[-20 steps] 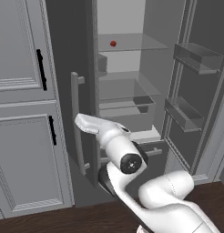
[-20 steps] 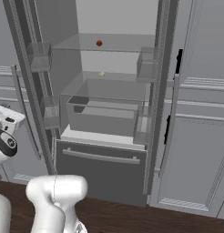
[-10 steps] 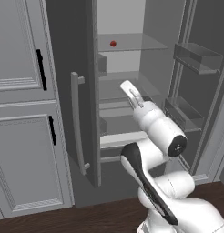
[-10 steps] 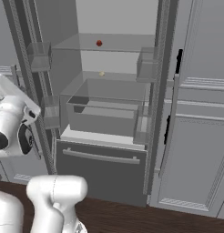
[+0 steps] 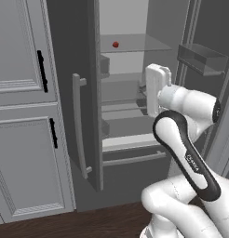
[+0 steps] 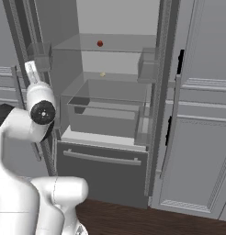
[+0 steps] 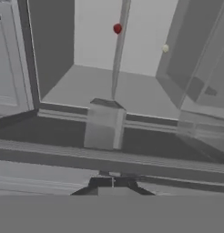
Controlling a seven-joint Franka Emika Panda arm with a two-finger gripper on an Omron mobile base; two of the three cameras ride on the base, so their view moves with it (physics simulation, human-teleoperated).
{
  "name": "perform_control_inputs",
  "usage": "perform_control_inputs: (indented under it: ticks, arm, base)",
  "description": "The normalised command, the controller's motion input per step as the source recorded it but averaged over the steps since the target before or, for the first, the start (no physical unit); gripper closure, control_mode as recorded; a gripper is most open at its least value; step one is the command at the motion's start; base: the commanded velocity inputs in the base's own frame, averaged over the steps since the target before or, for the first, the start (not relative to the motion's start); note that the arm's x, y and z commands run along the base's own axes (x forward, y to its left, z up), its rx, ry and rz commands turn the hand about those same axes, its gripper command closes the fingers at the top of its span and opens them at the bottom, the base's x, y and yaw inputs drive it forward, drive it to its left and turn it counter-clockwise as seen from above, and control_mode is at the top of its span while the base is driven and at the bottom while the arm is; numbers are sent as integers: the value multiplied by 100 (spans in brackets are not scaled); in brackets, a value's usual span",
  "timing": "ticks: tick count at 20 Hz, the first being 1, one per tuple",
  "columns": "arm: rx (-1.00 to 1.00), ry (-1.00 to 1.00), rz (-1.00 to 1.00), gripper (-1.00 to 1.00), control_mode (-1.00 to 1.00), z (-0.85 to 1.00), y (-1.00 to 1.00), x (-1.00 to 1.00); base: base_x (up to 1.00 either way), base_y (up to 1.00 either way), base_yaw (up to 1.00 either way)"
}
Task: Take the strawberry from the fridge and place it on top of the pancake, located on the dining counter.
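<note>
Looking through the left base view, you see the fridge [image 5: 135, 93] standing open, its dark left door [image 5: 86, 97] swung toward you with a long grey bar handle [image 5: 79, 125], and the strawberry [image 5: 115, 44] sitting on the upper glass shelf [image 5: 135, 44] near the front edge. The white arm rises from the lower right, its hand raised in front of the open compartment, below and right of the strawberry and well apart from it; from this side you cannot tell how the gripper's jaws stand. Light grey panelled cabinets [image 5: 23, 116] with black handles stand to the left of the fridge. In the right base view, the strawberry [image 6: 100, 43] lies on the same upper shelf [image 6: 110, 44], a small pale yellowish item [image 6: 102, 74] rests on the shelf below it, and a clear crisper bin [image 6: 105, 108] sits above the bottom drawer [image 6: 103, 170]. In the hand view, the strawberry [image 7: 117, 28] appears near the top, far ahead, with the pale item [image 7: 165, 48] off to its right; the gripper's fingertips are not clear enough there for you to judge the gap.
</note>
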Motion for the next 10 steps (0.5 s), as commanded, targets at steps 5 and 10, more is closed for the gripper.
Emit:
perform_control_inputs:
  ticks: [5,10]
  arm:
    - [17,4,9,100,-100,-6,16,37]
    - [3,-3,0,100,-100,14,0,44]
  base:
    - [0,0,0]
    - [0,0,0]
